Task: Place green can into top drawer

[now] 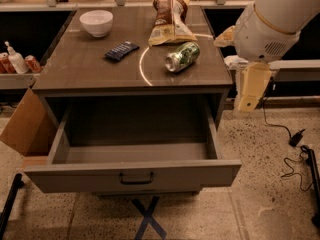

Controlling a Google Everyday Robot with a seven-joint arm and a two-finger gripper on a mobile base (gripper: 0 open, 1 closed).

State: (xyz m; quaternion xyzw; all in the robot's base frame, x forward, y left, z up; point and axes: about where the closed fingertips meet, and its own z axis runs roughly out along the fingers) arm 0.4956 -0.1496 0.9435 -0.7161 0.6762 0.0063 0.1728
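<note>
The green can (182, 56) lies on its side on the cabinet top (90, 69), right of centre, its silver end facing front-left. The top drawer (135, 176) is pulled wide open below, with a dark bar handle (136, 178) on its front panel, and its inside shows nothing in it. My arm (277, 19) comes in from the upper right. My gripper (251, 88) hangs beside the cabinet's right edge, to the right of the can and a little nearer the front, not touching the can or the drawer.
On the cabinet top are a white bowl (96, 22), a dark blue packet (121, 50) and a chip bag (171, 19) just behind the can. A cardboard box (22, 126) leans at the left. Red cans and a bottle (15, 60) stand on a left shelf. Cables (295, 149) lie on the floor at right.
</note>
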